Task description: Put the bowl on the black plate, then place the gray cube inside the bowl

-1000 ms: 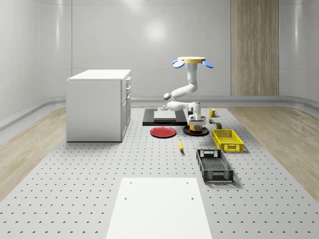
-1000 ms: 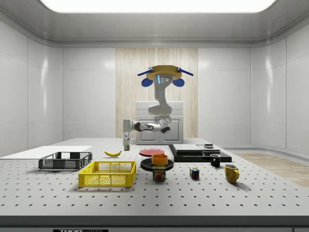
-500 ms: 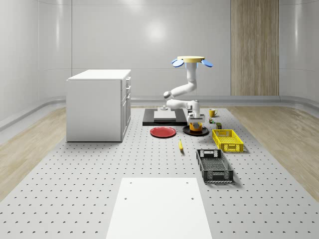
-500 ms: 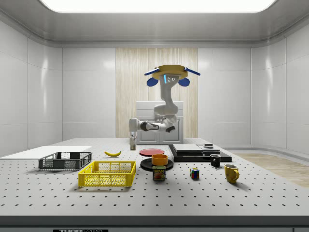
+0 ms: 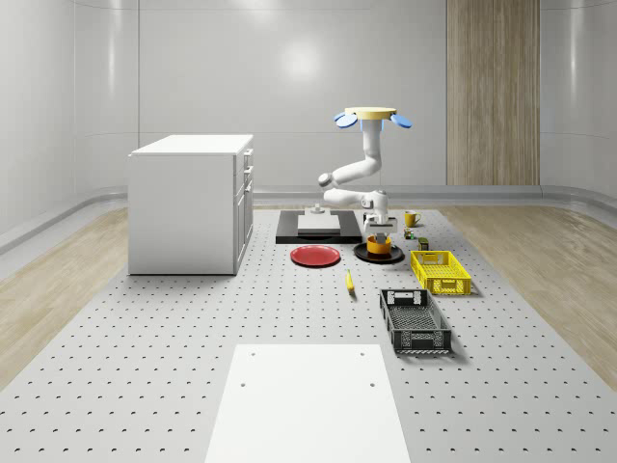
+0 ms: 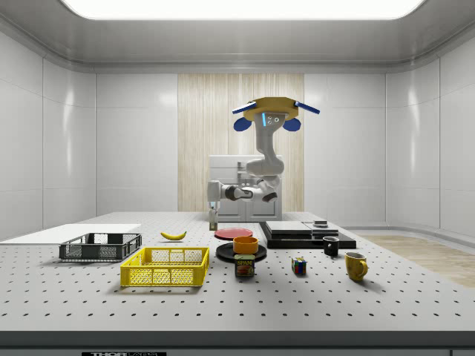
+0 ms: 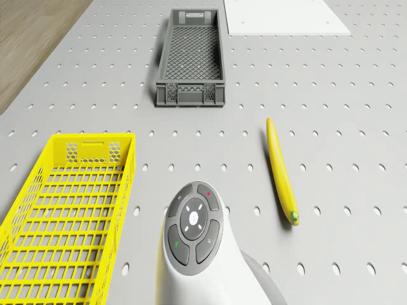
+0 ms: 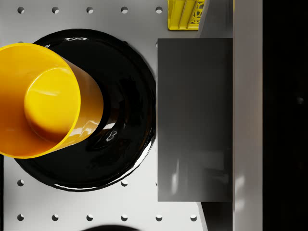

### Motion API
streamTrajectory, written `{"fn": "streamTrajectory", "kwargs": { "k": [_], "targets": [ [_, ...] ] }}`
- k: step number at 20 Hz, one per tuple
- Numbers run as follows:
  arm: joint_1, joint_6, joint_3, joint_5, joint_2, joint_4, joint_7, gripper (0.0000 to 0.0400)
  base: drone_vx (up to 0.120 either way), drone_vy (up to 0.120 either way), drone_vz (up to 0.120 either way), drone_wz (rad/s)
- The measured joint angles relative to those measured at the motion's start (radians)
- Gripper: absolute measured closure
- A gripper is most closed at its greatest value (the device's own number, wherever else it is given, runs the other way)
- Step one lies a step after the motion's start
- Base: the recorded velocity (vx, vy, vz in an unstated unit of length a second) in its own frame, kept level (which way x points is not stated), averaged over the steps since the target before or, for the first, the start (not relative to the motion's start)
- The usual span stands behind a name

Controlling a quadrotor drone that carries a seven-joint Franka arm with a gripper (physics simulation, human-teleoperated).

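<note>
Got the drone [image 5: 371, 116] hovering high over the far end of the worktop [image 5: 145, 338], roughly above the plates, with the arm folded down underneath. Pincer [image 5: 383, 225] hanging low, pointed down, close to the orange bowl [image 5: 378, 245] but clear of it. In the side view, pincer [image 6: 213, 221] sits off to the left of the bowl [image 6: 246, 244]. Can't tell whether it's clenched or released, honestly.

Bowl upright on the black plate [image 5: 362, 254], so that part looks done. From the wrist view, bowl [image 8: 38, 96] sits off-centre on the plate [image 8: 130, 96], toward one edge. Also a flat gray rectangle [image 8: 195, 120] just beside the plate there, can't make out what it is.

Other stuff around:
- red plate [image 5: 315, 256] just beside the black one, on the whole-scene view's left
- yellow basket [image 5: 441, 272] on the other side, then the gray crate [image 5: 415, 321] closer to the camera
- banana [image 5: 349, 281] lying on the worktop between the red plate and the crate
- white cabinet [image 5: 188, 203] well apart on the whole-scene view's left
</note>
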Motion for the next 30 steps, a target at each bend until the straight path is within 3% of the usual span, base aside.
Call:
{"fn": "streamTrajectory", "kwargs": {
  "k": [23, 30],
  "targets": [
    [-0.024, 0.028, 0.012, 0.021, -0.032, 0.004, 0.019, 0.015, -0.12, 0.012, 0.0, 0.0],
    [-0.03, 0.036, 0.015, 0.026, -0.04, 0.005, 0.024, 0.015, -0.12, 0.0, -0.109, 0.0]
  ]
}}
